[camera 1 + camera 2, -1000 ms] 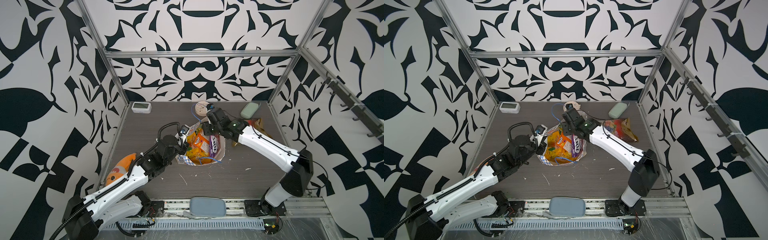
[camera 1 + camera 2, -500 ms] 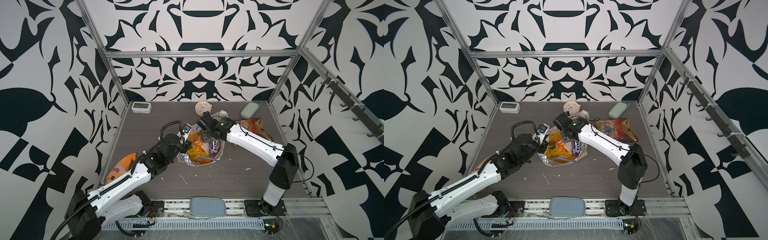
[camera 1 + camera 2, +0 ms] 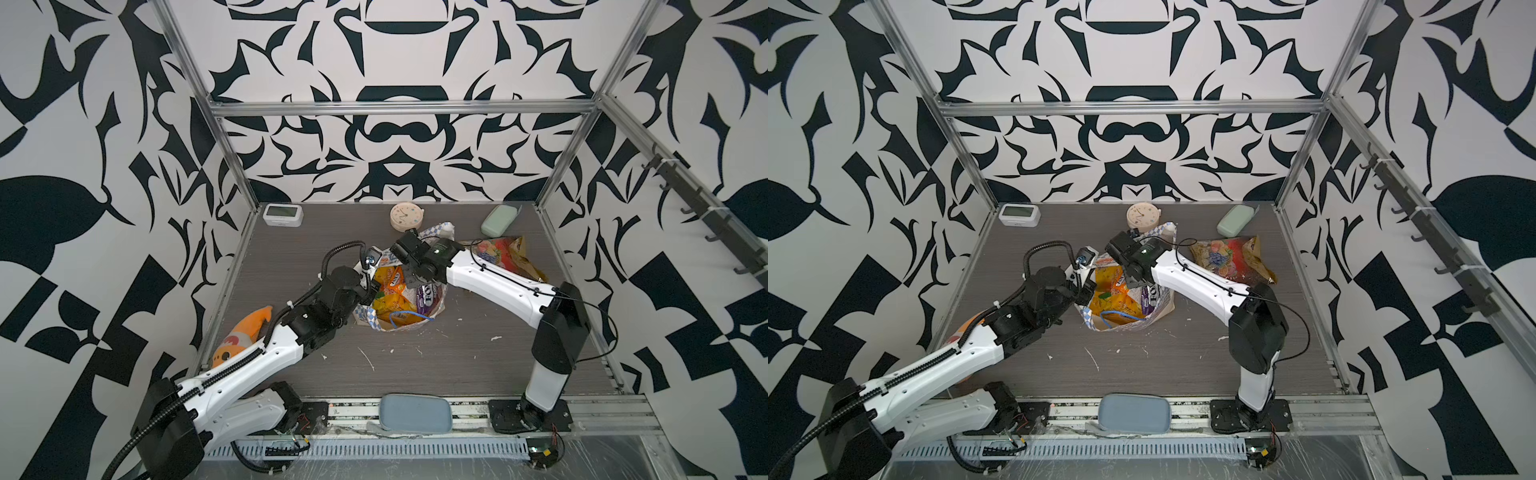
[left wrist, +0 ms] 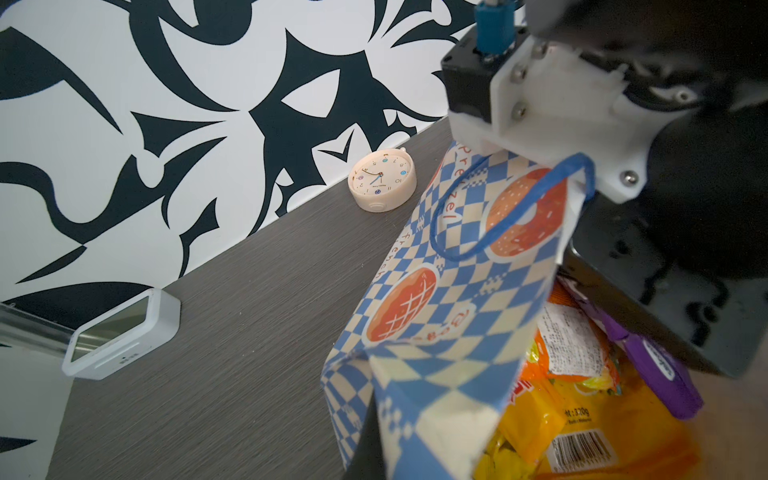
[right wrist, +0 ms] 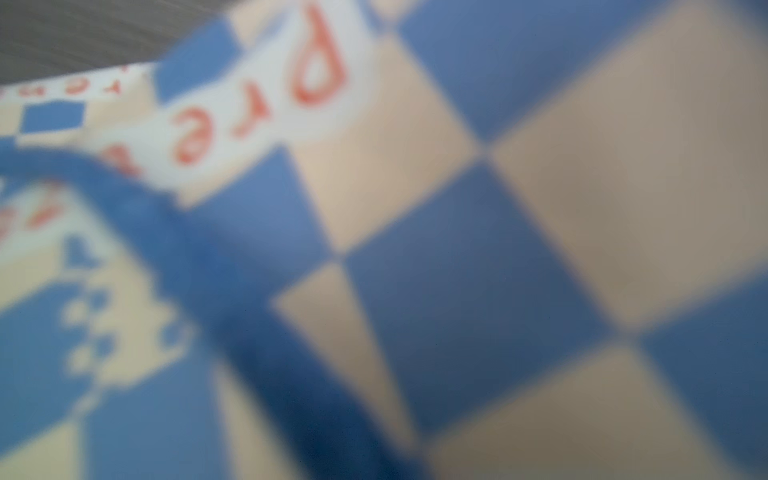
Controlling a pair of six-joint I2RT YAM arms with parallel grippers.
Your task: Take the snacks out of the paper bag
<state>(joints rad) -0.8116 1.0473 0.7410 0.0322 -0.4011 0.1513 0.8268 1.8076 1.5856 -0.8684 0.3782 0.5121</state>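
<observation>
Cream paper checked in blue, the paper bag (image 3: pixel 363 313) stands open-mouthed on the bench (image 3: pixel 457 365). Most of the snacks are inside it: a yellow packet (image 3: pixel 390 301) and a purple packet (image 3: pixel 424 296) show in its mouth. One candy pack (image 3: pixel 498 253) already lies out on the bench, beyond the bag on the right arm's side.

The right tool (image 3: pixel 411 282) is dipped into the bag's mouth over the packets. Whether its jaws are spread or biting a packet I cannot tell. The left tool (image 3: pixel 370 291) is clenched at the bag's rim on its own arm's side. It seems to be pinching the paper to hold the mouth open, though its fingers are hidden.

The step in hand looks like picking a packet. Glossy film slips, so a bite on a sealed edge should serve better than one on a flat face. The lift should go straight up, clear of the blue cord handle (image 3: pixel 409 313), with the left tool pinning the rim so the bag does not ride up.

Both top views give the whole layout, including the round clock (image 3: pixel 406 216) behind the bag. The left wrist view also looks down inside, showing an orange packet (image 4: pixel 573 357) beside the purple one. The right wrist view shows only blurred checks and the cord, pressed close.
</observation>
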